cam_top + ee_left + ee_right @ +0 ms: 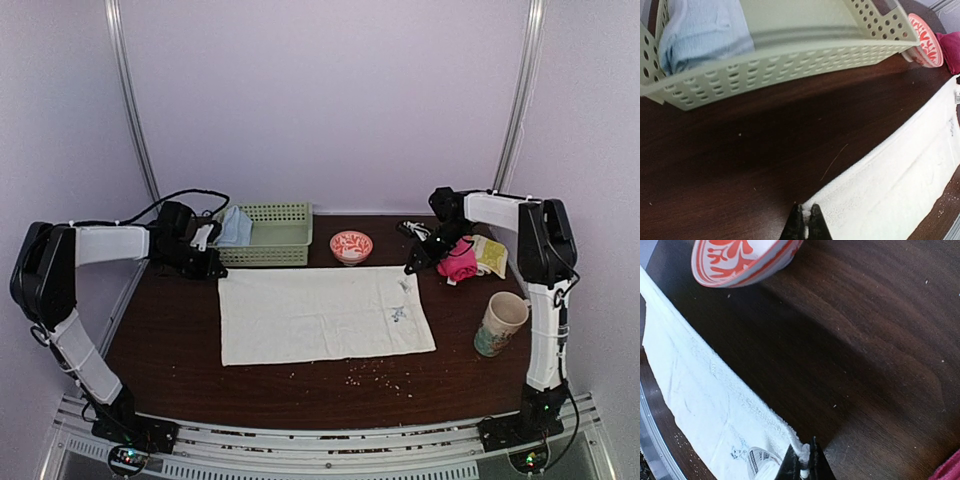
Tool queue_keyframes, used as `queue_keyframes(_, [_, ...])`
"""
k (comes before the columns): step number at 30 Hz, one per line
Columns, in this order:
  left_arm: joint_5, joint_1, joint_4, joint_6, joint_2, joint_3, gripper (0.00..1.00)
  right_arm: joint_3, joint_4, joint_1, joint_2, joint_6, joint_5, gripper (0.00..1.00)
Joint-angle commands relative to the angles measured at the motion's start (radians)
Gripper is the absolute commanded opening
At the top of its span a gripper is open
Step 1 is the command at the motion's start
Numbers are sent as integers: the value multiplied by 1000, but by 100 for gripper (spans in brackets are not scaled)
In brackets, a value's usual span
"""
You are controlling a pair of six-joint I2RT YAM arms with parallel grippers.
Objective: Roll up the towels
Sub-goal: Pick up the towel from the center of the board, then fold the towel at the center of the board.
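Observation:
A white towel (320, 312) lies spread flat on the dark table. My left gripper (215, 268) is shut on its far left corner; in the left wrist view the fingers (807, 225) pinch the white cloth (895, 185). My right gripper (409, 268) is shut on its far right corner; in the right wrist view the fingers (804, 466) pinch the hem of the towel (705, 400) beside its label. A rolled light blue towel (235, 226) lies in the green basket (270, 236), also in the left wrist view (700, 30).
A red-patterned bowl (351, 246) stands behind the towel, next to the basket. A pink cloth (460, 263) and a yellow cloth (490, 254) lie at the right. A mug (500, 323) stands at the right front. Crumbs (375, 375) lie in front of the towel.

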Motion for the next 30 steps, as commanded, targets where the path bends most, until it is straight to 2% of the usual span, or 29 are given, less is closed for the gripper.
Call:
queue_keyframes(1, [-13, 7, 36, 21, -57, 16, 0, 11, 4, -20, -76, -31, -39, 1])
queue_keyframes(9, [71, 7, 8, 20, -117, -18, 0, -77, -23, -24, -151, -162, -126, 1])
queue_keyframes(18, [151, 7, -110, 5, -197, -83, 0, -241, -82, -23, -262, -317, -123, 1])
queue_keyframes(30, [196, 7, -190, 5, -204, -167, 0, -407, -84, 0, -321, -377, -143, 1])
